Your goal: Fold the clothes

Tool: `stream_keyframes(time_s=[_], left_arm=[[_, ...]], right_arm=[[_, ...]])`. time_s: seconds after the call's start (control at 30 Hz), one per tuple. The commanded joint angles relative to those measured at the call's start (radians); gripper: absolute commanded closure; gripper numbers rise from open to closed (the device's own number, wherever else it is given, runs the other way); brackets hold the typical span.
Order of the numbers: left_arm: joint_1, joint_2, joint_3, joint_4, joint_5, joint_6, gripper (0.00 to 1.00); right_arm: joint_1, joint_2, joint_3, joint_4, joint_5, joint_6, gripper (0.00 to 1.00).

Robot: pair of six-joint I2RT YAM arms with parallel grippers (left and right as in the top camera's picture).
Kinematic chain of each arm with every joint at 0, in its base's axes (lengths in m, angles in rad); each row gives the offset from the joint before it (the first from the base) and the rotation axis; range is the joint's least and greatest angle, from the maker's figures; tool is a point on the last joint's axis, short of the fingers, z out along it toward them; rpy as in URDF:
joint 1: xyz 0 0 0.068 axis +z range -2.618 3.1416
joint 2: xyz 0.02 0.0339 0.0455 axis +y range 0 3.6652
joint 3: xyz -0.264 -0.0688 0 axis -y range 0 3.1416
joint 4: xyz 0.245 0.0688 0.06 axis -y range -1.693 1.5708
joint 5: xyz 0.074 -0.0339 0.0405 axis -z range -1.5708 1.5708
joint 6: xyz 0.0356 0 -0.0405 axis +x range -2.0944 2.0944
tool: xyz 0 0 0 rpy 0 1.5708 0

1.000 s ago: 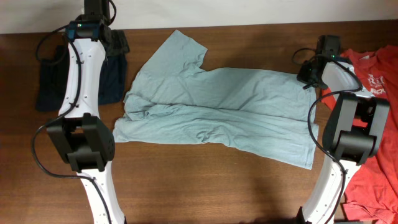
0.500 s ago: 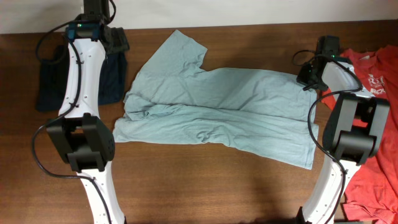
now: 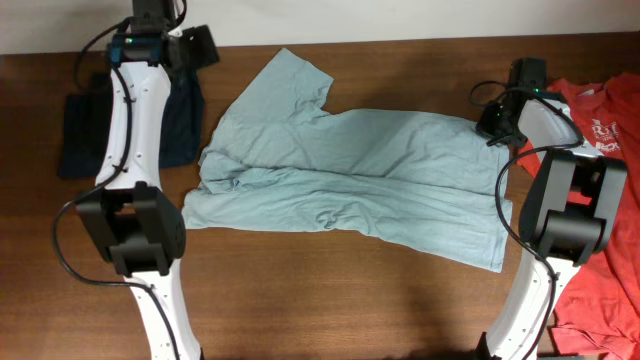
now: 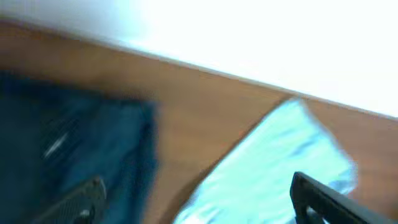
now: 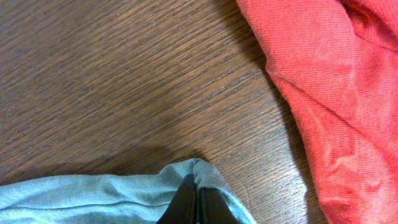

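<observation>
Grey-blue T-shirt (image 3: 350, 180): lies across the middle of the table (image 3: 330, 300), lengthwise from left to right. It is mostly flat, with wrinkles and a long crease running along the body.
Sleeve (image 3: 295, 80): one short sleeve points toward the far edge and stops just short of it. In the left wrist view it is only a pale blur (image 4: 280, 155).
Left end of the shirt: bunched into a few soft folds.
Hem (image 5: 93, 199): at the shirt's right end, toward the right edge. Its far corner sits at the right gripper.
Right gripper (image 3: 497, 128): fingers pressed together, pinching the hem corner. In the right wrist view the cloth edge curls around the closed fingertips (image 5: 186, 204).
Left gripper (image 3: 200, 45): by the far edge toward the far-left corner, over the far side of the navy pieces. The fingers (image 4: 84, 198) are spread wide with nothing between them. This view is blurred.
Navy pieces (image 3: 80, 130): a dark heap at the far-left corner, just beside the shirt's left end and partly hidden by the left arm (image 3: 135, 120). Whether they touch the shirt cannot be told.
Red-orange T-shirt (image 3: 605, 290): along the right edge, with white print toward its far end, partly behind the right arm (image 3: 560, 200). In the right wrist view it lies near the pinched hem, with bare wood between them.
Wall (image 3: 400, 20): a pale band beyond the far edge.
</observation>
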Motion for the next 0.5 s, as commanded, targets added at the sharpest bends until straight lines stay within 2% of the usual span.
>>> stream_keyframes(time_s=[0.0,0.23,0.3,0.4,0.47], left_arm=[[-0.071,0.061,0.013,0.089,0.124,-0.02,0.06],[-0.198,0.207,0.013,0.301,0.117,0.106,0.06],[-0.222,0.242,0.013,0.355,0.069,0.135,0.06],[-0.244,0.287,0.013,0.42,-0.017,0.168,0.09],[-0.254,0.317,0.013,0.464,-0.06,0.195,0.16]], right_arm=[[-0.003,0.01,-0.009,-0.014,-0.024,0.011,0.96],[-0.003,0.01,-0.009,-0.02,-0.024,0.011,0.96],[-0.003,0.01,-0.009,-0.023,-0.024,0.011,0.96],[-0.003,0.01,-0.009,-0.023,-0.024,0.011,0.96],[-0.003,0.01,-0.009,-0.023,-0.024,0.01,0.96]])
